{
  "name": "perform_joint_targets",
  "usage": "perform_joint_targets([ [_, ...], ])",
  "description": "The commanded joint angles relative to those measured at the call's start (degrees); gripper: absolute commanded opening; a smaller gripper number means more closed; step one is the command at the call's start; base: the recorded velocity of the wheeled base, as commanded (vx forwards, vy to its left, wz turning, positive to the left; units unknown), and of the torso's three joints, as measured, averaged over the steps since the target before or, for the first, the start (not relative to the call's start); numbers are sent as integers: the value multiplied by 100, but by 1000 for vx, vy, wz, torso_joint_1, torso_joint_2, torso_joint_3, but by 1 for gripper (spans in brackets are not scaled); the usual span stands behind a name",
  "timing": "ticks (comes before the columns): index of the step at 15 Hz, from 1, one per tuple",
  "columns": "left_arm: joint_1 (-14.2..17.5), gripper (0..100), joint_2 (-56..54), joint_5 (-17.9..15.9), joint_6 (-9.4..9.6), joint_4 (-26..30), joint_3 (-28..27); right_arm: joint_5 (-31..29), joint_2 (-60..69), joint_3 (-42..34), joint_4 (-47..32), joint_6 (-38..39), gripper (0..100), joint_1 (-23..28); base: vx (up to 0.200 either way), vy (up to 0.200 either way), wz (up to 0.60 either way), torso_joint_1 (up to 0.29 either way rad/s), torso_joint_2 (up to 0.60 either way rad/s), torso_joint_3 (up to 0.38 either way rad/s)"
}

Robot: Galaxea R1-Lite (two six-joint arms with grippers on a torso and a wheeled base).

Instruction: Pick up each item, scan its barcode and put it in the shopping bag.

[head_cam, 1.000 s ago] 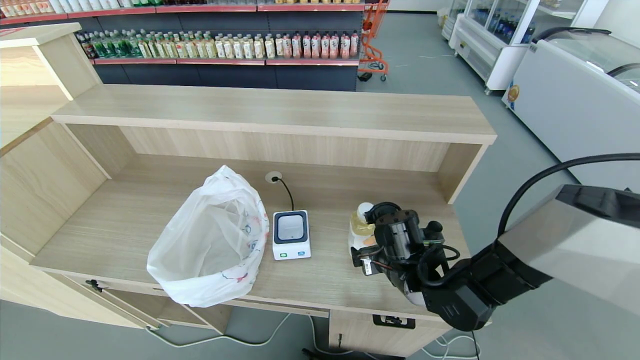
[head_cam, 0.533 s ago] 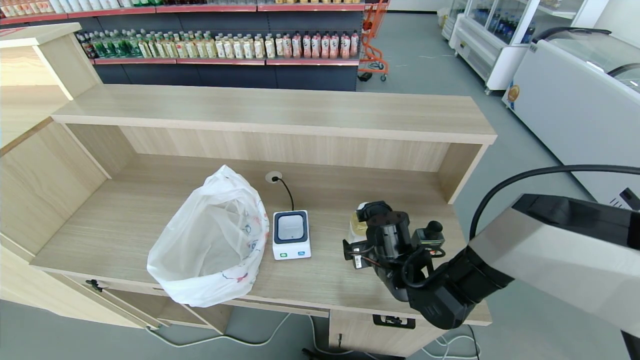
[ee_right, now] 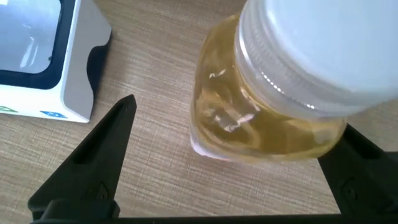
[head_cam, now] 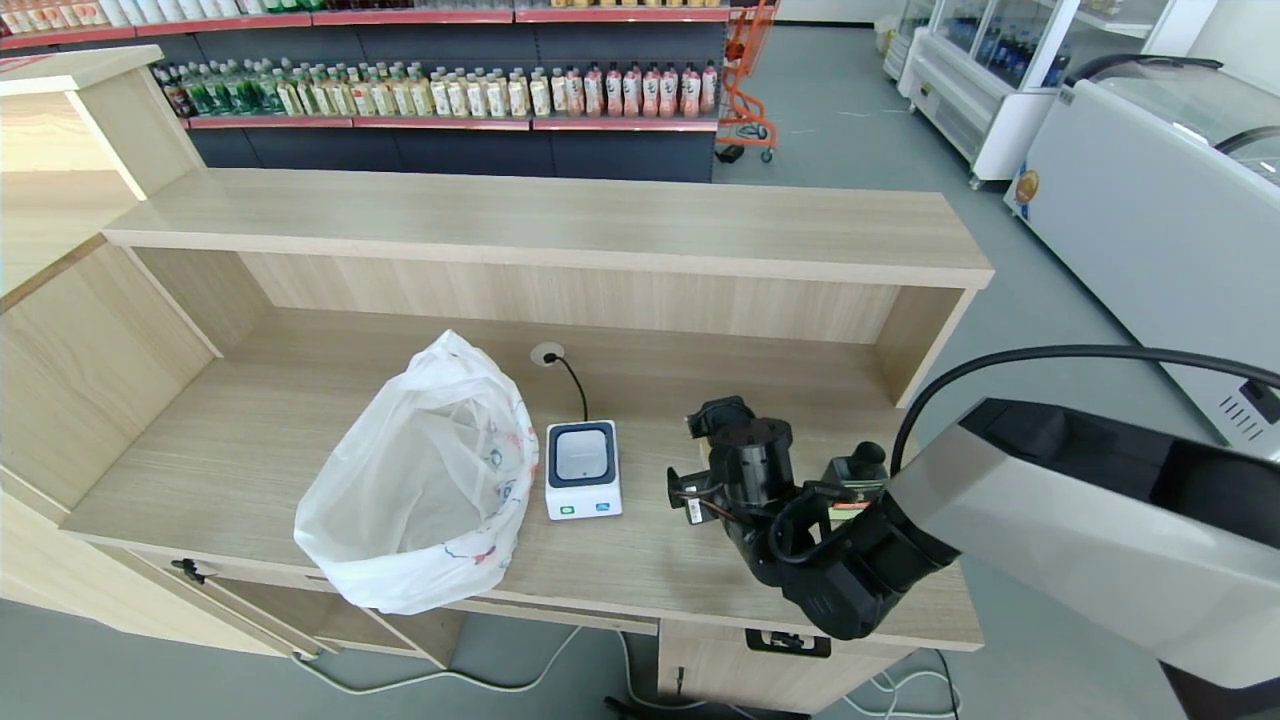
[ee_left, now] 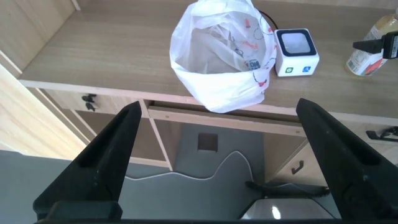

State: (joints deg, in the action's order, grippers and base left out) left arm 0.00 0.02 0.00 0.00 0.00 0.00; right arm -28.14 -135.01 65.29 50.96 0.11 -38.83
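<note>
A clear bottle of yellowish liquid with a white cap stands upright on the wooden counter, right of the white barcode scanner. My right gripper hangs over it, open, one finger on each side and neither touching; in the head view the gripper covers the bottle. The white plastic shopping bag stands open-mouthed left of the scanner. My left gripper is open with nothing in it, held off the counter's front edge, looking onto the bag, scanner and bottle.
A raised wooden ledge and side walls enclose the counter at the back and sides. The scanner's black cable runs to a hole behind it. Bare counter lies left of the bag and in front of the scanner.
My right gripper has moved left and a little farther back over the bottle, which now sits hidden beneath it in the head view. The bag and scanner have stayed put.
</note>
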Motion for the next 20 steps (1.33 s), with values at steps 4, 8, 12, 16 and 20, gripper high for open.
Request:
perform_joint_targets([
  [4,0,100,-2,0,0,0,0,19,-350,379,-7,-143,100,24,0,0,0,0,0,0],
  [8,0,100,-2,0,0,0,0,36,-535,616,2,-169,100,77,0,0,0,0,0,0],
  [12,0,100,-2,0,0,0,0,203,-535,651,99,-134,0,156,0,0,0,0,0,0],
  [16,0,100,-2,0,0,0,0,247,-544,651,72,-160,0,253,0,0,0,0,0,0],
  [20,0,100,-2,0,0,0,-9,238,-491,581,116,-169,0,297,0,0,0,0,0,0],
])
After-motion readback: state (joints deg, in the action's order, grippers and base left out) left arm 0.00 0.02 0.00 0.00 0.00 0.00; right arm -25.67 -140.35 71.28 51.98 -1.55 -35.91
